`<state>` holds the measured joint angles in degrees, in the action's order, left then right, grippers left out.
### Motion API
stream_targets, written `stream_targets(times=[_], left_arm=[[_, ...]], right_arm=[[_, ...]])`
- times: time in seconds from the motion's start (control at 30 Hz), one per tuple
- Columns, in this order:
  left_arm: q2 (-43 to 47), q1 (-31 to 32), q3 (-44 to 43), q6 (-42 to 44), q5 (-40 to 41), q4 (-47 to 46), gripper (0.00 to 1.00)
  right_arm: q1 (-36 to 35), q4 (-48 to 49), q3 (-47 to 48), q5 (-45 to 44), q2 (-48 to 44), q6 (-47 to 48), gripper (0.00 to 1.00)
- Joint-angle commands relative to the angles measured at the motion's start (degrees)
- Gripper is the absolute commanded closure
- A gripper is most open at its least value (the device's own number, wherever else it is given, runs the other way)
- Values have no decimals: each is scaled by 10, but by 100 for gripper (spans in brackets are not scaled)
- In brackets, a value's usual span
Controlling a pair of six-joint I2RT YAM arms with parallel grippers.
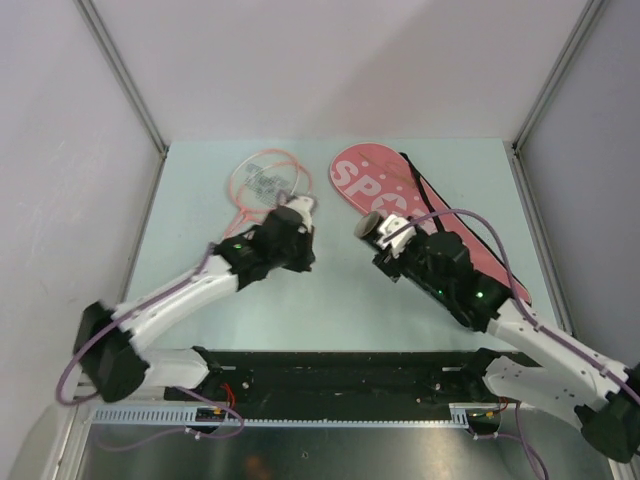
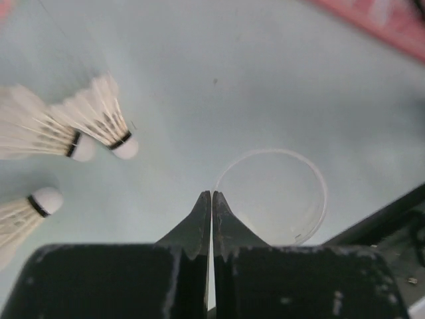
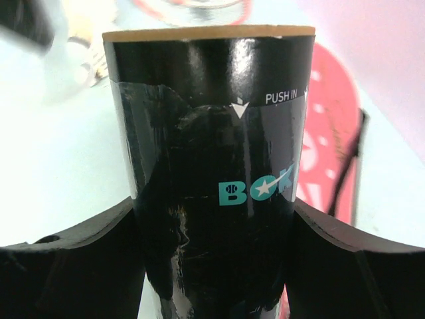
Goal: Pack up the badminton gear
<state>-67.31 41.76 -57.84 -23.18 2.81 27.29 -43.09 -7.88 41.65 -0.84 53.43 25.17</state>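
White "PUSH IN" with an arrow on the black tube (image 3: 199, 199), teal "BOK" lower down, white "SPO" on the pink cover (image 1: 350, 172)

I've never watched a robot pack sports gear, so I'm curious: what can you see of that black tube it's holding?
The black tube is a glossy cylinder with a tan, cardboard-looking rim at its far end. White lettering reads PUSH IN beside a small arrow, and teal letters read BOK, with a star inside the O. The right gripper clamps it from both sides, its fingers pressed against the wall. From above, the tube's pale round end faces left, toward the other arm.
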Motion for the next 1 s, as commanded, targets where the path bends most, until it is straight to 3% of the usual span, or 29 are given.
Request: stream_targets(times=[0.0, 0.23, 0.27, 0.3, 0.4, 0.5, 0.57, 0.6, 0.67, 0.7, 0.77, 0.8, 0.9, 0.97], left_arm=[[-100, 61, 4, -56, 112, -11, 100], [-221, 75, -35, -97, 101, -53, 96], [-231, 76, -41, -102, 102, -53, 89], [-240, 75, -45, -103, 101, -53, 74], [-263, 76, -49, -104, 95, -54, 56], [-256, 72, -48, -93, 89, -55, 42], [-224, 48, -42, -64, 65, -60, 39], [-210, 31, -36, -54, 14, -63, 39], [-181, -36, -20, -7, -74, -79, 33], [-176, -57, -20, 8, -134, -79, 29], [-169, -109, -34, 45, -171, -70, 8], [-167, -123, -42, 52, -199, -65, 3], [-203, -174, -112, 104, -220, -33, 0], [-252, -188, -159, 144, -230, 12, 11]], right_arm=[[2, 56, 7, -123, -80, -22, 100], [7, 63, -1, -65, -113, -21, 100], [7, 63, -1, -65, -104, -21, 100], [6, 64, -1, -52, -102, -21, 100], [6, 66, -2, -43, -93, -22, 100], [7, 70, -1, -43, -82, -20, 100], [11, 70, -2, -32, -77, -15, 100], [14, 67, -2, -19, -72, -11, 100], [41, 66, -2, 37, -66, 10, 100], [57, 63, -1, 119, -55, 20, 100], [104, 69, 3, 225, -36, 30, 100], [113, 73, 5, 246, -31, 26, 100], [131, 61, 24, 316, -18, 38, 100], [136, 49, 28, 355, -16, 43, 100]])
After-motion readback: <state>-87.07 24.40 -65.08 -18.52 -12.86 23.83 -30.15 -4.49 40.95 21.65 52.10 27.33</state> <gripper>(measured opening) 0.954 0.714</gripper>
